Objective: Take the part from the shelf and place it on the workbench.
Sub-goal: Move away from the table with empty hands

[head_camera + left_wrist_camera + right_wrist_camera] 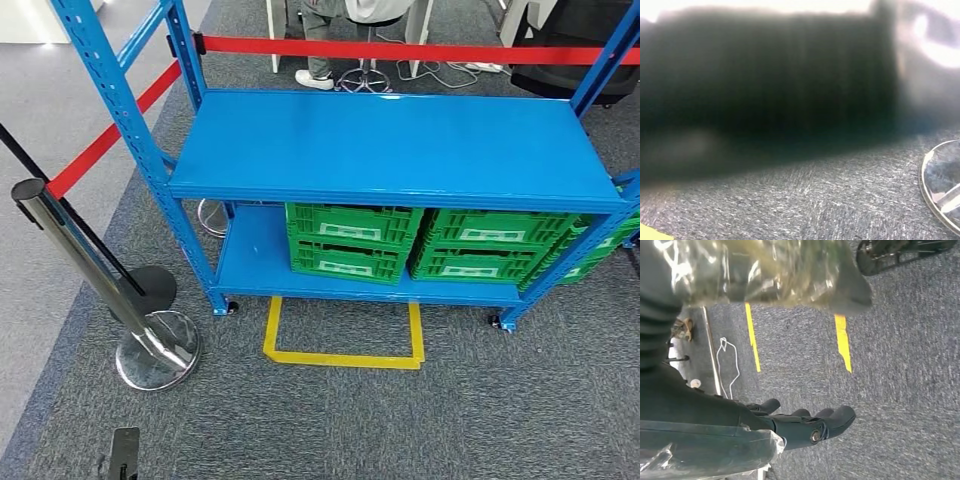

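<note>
Since my right hand (806, 427) already pinches the part (764, 270), a crinkly clear-bagged dark piece hanging over the carpet (904, 390) (film looks slippery), I judge it light; hold the solid body. The left hand's state I cannot tell.

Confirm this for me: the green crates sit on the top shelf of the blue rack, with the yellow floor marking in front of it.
Not quite. In the head view the green crates sit on the bottom shelf of the blue rack, under the top shelf, which carries nothing visible. The yellow floor marking does lie in front of the rack.
</note>
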### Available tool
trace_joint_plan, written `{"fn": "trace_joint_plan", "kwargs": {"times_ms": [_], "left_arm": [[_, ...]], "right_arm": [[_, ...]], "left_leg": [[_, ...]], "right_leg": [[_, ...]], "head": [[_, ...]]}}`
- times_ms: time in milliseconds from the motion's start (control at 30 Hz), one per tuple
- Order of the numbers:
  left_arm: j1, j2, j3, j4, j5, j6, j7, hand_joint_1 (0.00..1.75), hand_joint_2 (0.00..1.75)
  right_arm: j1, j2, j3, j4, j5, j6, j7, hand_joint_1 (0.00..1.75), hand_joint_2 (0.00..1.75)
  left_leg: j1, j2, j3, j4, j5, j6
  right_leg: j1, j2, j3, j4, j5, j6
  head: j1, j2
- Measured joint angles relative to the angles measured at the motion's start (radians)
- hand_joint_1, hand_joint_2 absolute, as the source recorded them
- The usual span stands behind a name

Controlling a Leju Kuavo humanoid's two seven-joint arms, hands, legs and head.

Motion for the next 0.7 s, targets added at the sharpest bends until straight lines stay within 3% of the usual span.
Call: {"fn": "trace_joint_plan", "kwargs": {"times_ms": [33,100,133,200,267,333,367,433,467,500,533,567,633,700], "left_arm": [[0.0,0.0,0.0,0.0,-0.001,0.001,0.001,0.0,1.75],[0.0,-0.002,0.0,0.0,-0.013,0.004,0.004,0.0,1.75],[0.0,-0.002,0.0,0.0,-0.022,0.006,0.004,0.0,1.75],[0.0,-0.002,0.0,0.0,-0.041,0.007,0.002,0.0,1.75],[0.0,-0.001,-0.001,0.0,-0.056,0.007,0.001,0.0,1.75],[0.002,0.002,-0.008,0.0,-0.062,0.006,0.002,0.0,1.75],[0.005,0.004,-0.016,0.0,-0.06,0.005,0.005,0.0,1.75],[0.015,0.009,-0.04,0.0,-0.046,-0.003,0.015,0.0,0.87],[0.021,0.012,-0.053,0.001,-0.036,-0.009,0.022,0.0,0.44],[0.029,0.016,-0.065,0.002,-0.024,-0.016,0.03,0.0,0.0],[0.038,0.02,-0.077,0.004,-0.013,-0.022,0.039,0.0,0.0],[0.046,0.024,-0.09,0.005,-0.002,-0.029,0.046,0.0,0.0],[0.06,0.028,-0.115,0.007,0.02,-0.042,0.061,0.0,0.0],[0.067,0.031,-0.142,0.009,0.043,-0.054,0.077,0.0,0.0]], "right_arm": [[0.0,0.0,0.0,0.0,0.001,-0.002,0.004,0.0,0.44],[-0.001,0.0,0.0,0.0,0.005,-0.012,0.023,0.0,1.31],[-0.002,0.0,0.0,0.0,0.007,-0.018,0.035,0.0,1.75],[-0.004,0.0,0.0,0.0,0.011,-0.023,0.053,0.0,1.75],[-0.004,0.0,-0.001,0.001,0.011,-0.021,0.057,0.0,1.75],[-0.004,-0.001,0.002,-0.002,0.003,-0.021,0.056,0.0,1.75],[-0.004,-0.002,0.008,-0.005,-0.008,-0.019,0.055,0.0,1.75],[-0.003,-0.005,0.029,-0.014,-0.044,-0.014,0.056,0.0,1.75],[-0.003,-0.007,0.041,-0.021,-0.067,-0.012,0.056,0.0,1.75],[-0.003,-0.011,0.055,-0.029,-0.091,-0.01,0.057,0.0,1.75],[-0.004,-0.014,0.07,-0.038,-0.115,-0.009,0.057,0.0,1.75],[-0.004,-0.018,0.085,-0.047,-0.139,-0.007,0.058,0.0,1.75],[-0.005,-0.028,0.119,-0.065,-0.186,0.0,0.06,0.0,1.75],[-0.004,-0.04,0.156,-0.079,-0.235,0.007,0.062,0.0,1.75]], "left_leg": [[0.0,-0.001,0.002,0.0,-0.001,-0.001],[-0.001,-0.004,0.008,0.001,-0.006,-0.007],[-0.004,-0.005,0.01,0.003,-0.009,-0.011],[-0.008,-0.006,0.007,0.007,-0.011,-0.021],[-0.006,-0.006,0.005,0.01,-0.013,-0.03],[-0.004,-0.004,-0.007,0.043,-0.039,-0.04],[-0.003,-0.003,-0.027,0.088,-0.066,-0.045],[-0.002,-0.002,-0.088,0.215,-0.126,-0.051],[-0.002,-0.002,-0.113,0.267,-0.14,-0.051],[-0.002,-0.002,-0.125,0.287,-0.135,-0.05],[-0.001,-0.001,-0.119,0.272,-0.112,-0.049],[0.001,-0.001,-0.098,0.223,-0.075,-0.051],[0.008,0.0,-0.041,0.096,-0.014,-0.069],[0.011,0.001,-0.013,0.032,-0.004,-0.066]], "right_leg": [[0.0,0.0,0.01,-0.028,0.028,-0.001],[-0.001,0.001,0.068,-0.158,0.1,-0.004],[-0.002,0.003,0.099,-0.218,0.122,-0.007],[-0.001,0.006,0.126,-0.271,0.129,-0.013],[-0.001,0.006,0.127,-0.274,0.129,-0.023],[-0.003,0.004,0.129,-0.276,0.13,-0.033],[-0.004,0.003,0.131,-0.278,0.13,-0.038],[-0.003,0.001,0.132,-0.278,0.128,-0.044],[-0.003,0.001,0.133,-0.278,0.127,-0.045],[-0.002,0.001,0.135,-0.278,0.126,-0.046],[-0.002,0.001,0.138,-0.278,0.124,-0.047],[-0.002,0.002,0.141,-0.277,0.122,-0.048],[0.002,0.002,0.145,-0.272,0.114,-0.046],[0.011,0.002,0.141,-0.265,0.108,-0.042]], "head": [[0.0,0.0],[0.0,0.0],[0.0,0.0],[-0.001,0.0],[-0.002,0.0],[-0.005,0.0],[-0.007,0.0],[-0.01,0.0],[-0.01,0.0],[-0.01,0.0],[-0.01,0.0],[-0.009,0.0],[-0.011,0.0],[-0.012,0.0]]}}
